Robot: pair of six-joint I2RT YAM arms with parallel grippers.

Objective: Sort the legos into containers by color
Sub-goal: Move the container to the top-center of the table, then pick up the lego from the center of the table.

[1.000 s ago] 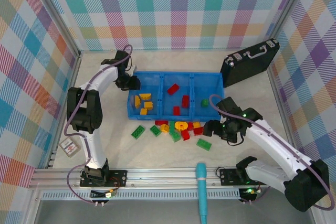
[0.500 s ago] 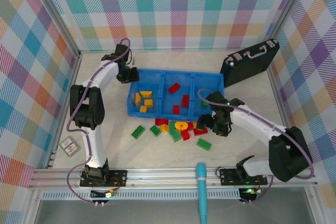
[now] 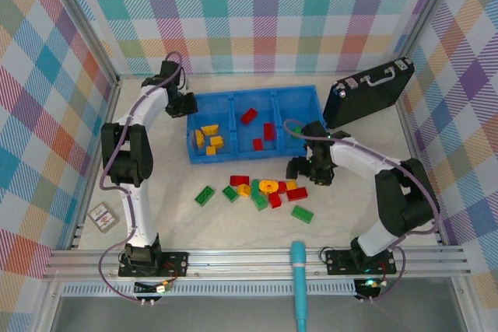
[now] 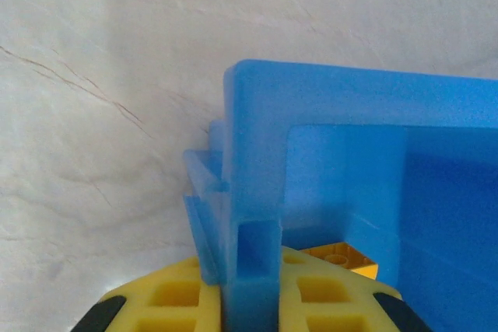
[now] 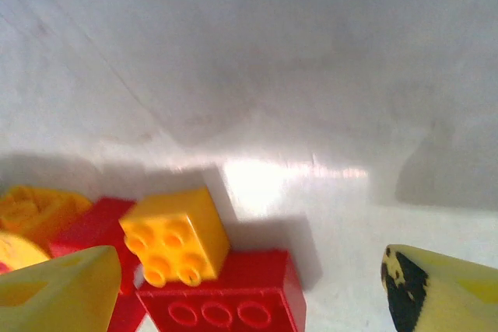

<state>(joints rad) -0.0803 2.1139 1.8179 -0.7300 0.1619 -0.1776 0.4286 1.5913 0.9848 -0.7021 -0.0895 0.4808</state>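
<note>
Red, green and yellow-orange legos lay loose on the counter, the right end effector spread wide over a yellow brick. Farther back, the left end effector clenched a corner wall of the blue bin.

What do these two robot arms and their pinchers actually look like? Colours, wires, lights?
The left arm and right arm have white links, black joints and a purple cable each. A green light glows at the right arm's base. The right gripper's fingers are yellow with black patches; the left gripper's fingers are yellow with square recesses.
</note>
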